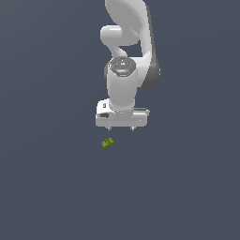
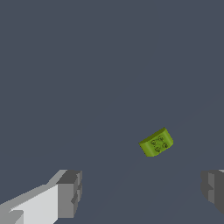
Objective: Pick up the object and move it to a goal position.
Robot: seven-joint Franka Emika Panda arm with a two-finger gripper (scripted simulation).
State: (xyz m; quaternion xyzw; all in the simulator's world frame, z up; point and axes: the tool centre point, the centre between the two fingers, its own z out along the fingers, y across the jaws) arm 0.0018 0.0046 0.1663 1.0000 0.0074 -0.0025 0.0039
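In the exterior view we lose the arm (image 1: pixel 125 28) past the top edge, so its upper links go unseen. The end effector (image 1: pixel 120 128) shows only two small fingertips under its body. The block (image 1: pixel 107 143) is too small there for us to read its markings. In the wrist view both fingers (image 2: pixel 70 192) are cut off by the frame edges.
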